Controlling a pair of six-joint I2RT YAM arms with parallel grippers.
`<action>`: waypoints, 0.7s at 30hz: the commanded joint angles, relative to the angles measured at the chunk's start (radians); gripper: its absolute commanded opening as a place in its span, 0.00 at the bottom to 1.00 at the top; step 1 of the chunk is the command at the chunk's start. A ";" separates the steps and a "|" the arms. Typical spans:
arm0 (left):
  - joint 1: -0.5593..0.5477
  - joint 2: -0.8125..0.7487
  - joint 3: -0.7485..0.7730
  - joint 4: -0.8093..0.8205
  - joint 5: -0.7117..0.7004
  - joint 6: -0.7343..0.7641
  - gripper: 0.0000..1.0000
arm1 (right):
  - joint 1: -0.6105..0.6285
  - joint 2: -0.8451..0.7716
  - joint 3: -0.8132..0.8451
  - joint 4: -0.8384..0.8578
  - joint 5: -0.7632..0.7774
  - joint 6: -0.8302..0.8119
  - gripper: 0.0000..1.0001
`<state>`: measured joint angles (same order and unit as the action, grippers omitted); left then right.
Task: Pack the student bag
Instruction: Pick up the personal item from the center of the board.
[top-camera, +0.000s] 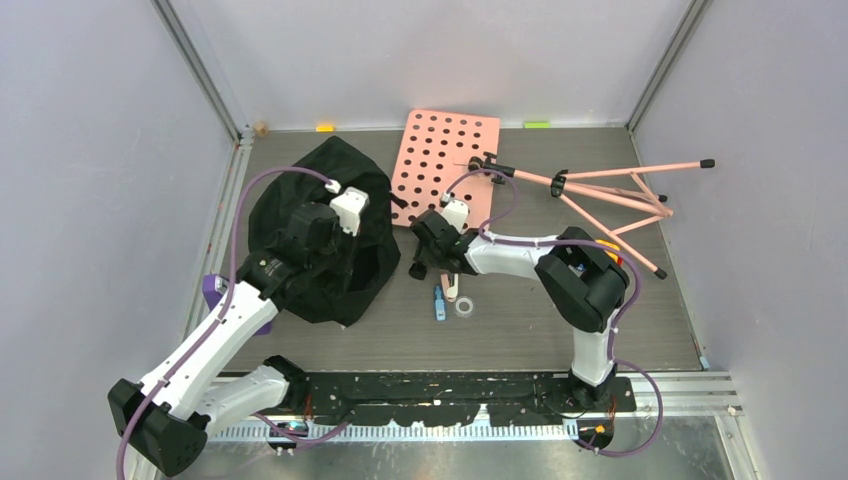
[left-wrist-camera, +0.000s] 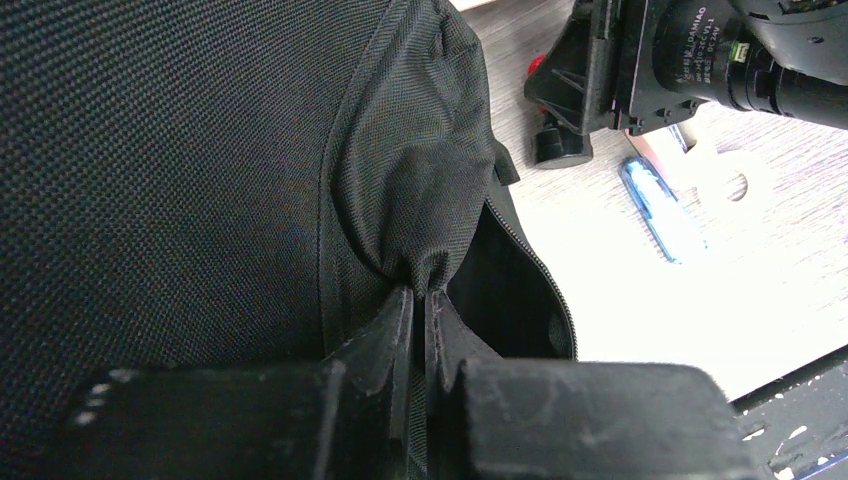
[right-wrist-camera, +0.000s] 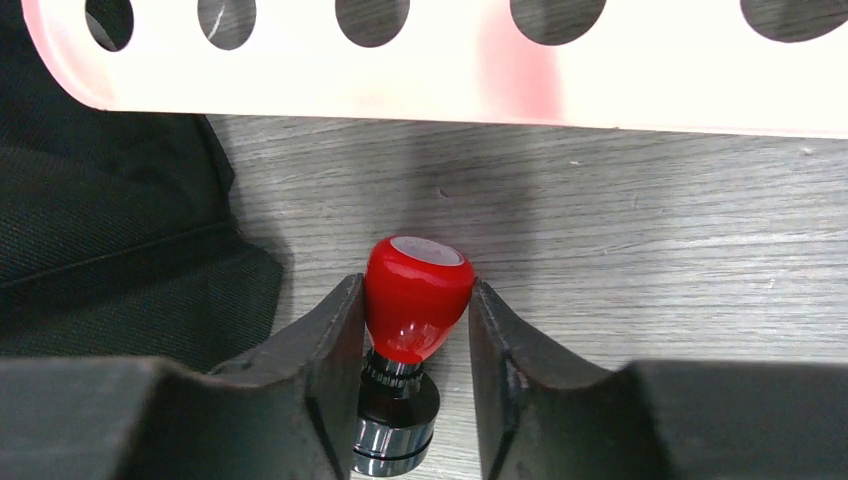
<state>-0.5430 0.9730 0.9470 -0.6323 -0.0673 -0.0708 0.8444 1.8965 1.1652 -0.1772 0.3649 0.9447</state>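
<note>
The student bag (top-camera: 362, 175), a big black soft backpack, lies at the left of the table and fills the left wrist view (left-wrist-camera: 180, 170), its zip opening (left-wrist-camera: 510, 290) gaping dark. My left gripper (top-camera: 330, 243) rests on it, shut (left-wrist-camera: 422, 295) on a pinched fold of the bag's fabric beside that opening. Just right of the bag, my right gripper (top-camera: 420, 266) points down at the table. Its two fingers (right-wrist-camera: 415, 300) press both sides of the red knob of a stamp (right-wrist-camera: 415, 285) with a black and chrome base, which stands upright on the table.
A blue pen (top-camera: 439, 302), a clear tape ring (top-camera: 464, 306) and a small pinkish item (top-camera: 451, 288) lie near the right gripper. A pink perforated board (top-camera: 445, 160) and a pink stand (top-camera: 600, 195) with its legs spread sit behind. A purple object (top-camera: 212, 290) lies by the left arm.
</note>
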 joint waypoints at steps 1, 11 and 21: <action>0.002 -0.032 -0.003 0.023 -0.012 0.008 0.00 | 0.004 0.003 0.014 0.046 0.016 -0.020 0.32; 0.002 -0.041 -0.004 0.024 -0.028 0.006 0.00 | 0.023 -0.206 -0.106 0.170 0.047 -0.072 0.19; 0.002 -0.045 -0.002 0.030 0.005 -0.003 0.00 | 0.141 -0.452 -0.151 0.241 0.175 -0.099 0.15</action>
<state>-0.5430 0.9600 0.9436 -0.6323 -0.0738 -0.0711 0.9337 1.5391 1.0225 -0.0425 0.4385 0.8692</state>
